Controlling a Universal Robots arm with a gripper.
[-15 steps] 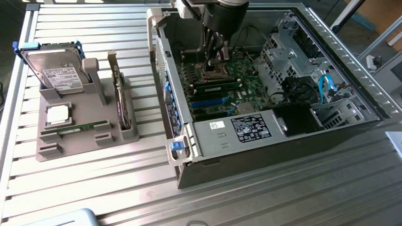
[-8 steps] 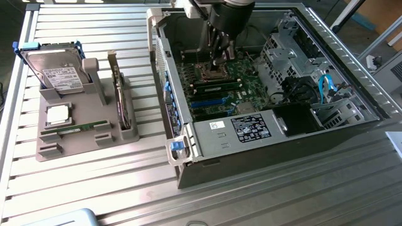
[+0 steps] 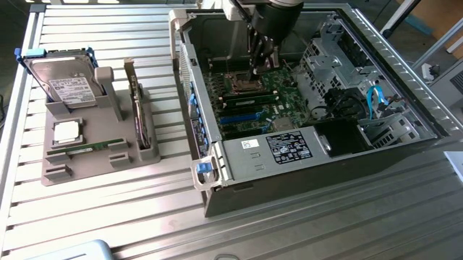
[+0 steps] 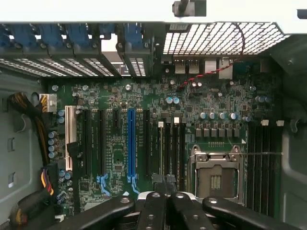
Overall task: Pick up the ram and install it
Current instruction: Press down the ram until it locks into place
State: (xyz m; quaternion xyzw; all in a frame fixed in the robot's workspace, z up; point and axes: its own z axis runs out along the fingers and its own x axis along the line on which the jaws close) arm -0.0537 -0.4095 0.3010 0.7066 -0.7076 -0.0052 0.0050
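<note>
1. The ram point(image 3: 252, 101) is seen lying seated in a slot on the motherboard point(image 3: 253, 108), near the empty processor socket point(image 3: 241, 81), inside the open computer case point(image 3: 405, 70).
2. The gripper point(image 3: 263, 67) is held with its fingers pressed together, nothing pinched, its tips just above the ram.
3. Seating is judged best finished by even downward pressure along the stick until the slot latches are closed.
4. The arm is reached steeply down into the case from its far edge.
</note>
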